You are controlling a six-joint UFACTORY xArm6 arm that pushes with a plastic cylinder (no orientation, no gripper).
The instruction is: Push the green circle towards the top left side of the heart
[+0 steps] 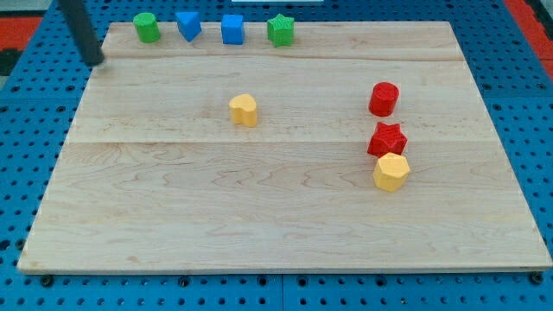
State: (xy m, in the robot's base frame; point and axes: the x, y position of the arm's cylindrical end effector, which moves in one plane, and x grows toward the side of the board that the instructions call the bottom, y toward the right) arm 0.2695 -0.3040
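Note:
The green circle (146, 27) stands at the board's top edge, toward the view's left. The yellow heart (244, 110) sits near the middle of the board, down and to the right of the circle. My tip (96, 62) is at the board's top left corner, left of and slightly below the green circle, a short gap away and not touching it. The rod slants up to the view's top left.
A blue block (188, 25), a blue cube (232, 28) and a green star (280, 30) line the top edge right of the circle. A red circle (384, 98), a red star (386, 139) and a yellow hexagon (390, 172) cluster at the right.

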